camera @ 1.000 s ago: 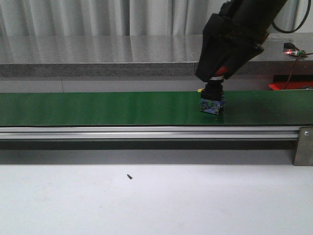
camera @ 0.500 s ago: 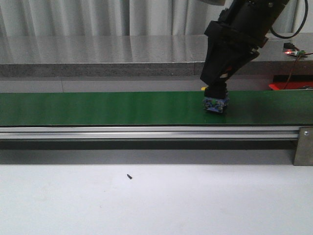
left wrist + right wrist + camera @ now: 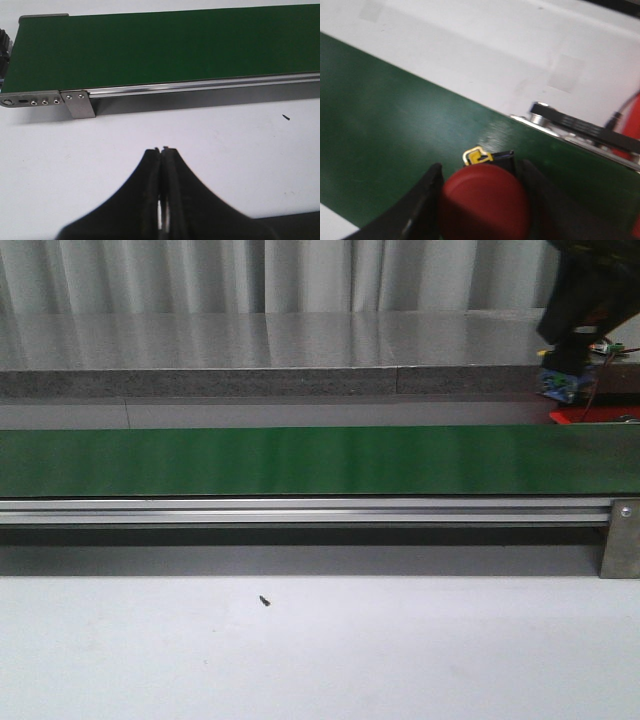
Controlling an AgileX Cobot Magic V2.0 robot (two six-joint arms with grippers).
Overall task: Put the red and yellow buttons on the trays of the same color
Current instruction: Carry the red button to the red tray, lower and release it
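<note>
The right end effector [image 3: 480, 200] is seen clamped on the red button [image 3: 485, 202], fingers pressed against both sides of its cap. In the front view the button [image 3: 560, 383] is held lifted above the far right end of the green conveyor belt [image 3: 300, 460], close over the red tray [image 3: 595, 416] behind the belt. The left end effector [image 3: 161, 152] is held together above the white counter [image 3: 225, 145], near the belt's end bracket. A small black speck [image 3: 264, 600] is noted on the counter.

a white table [image 3: 400, 660] carries a green conveyor belt [image 3: 250, 460] and 1 small dark speck [image 3: 264, 600].
</note>
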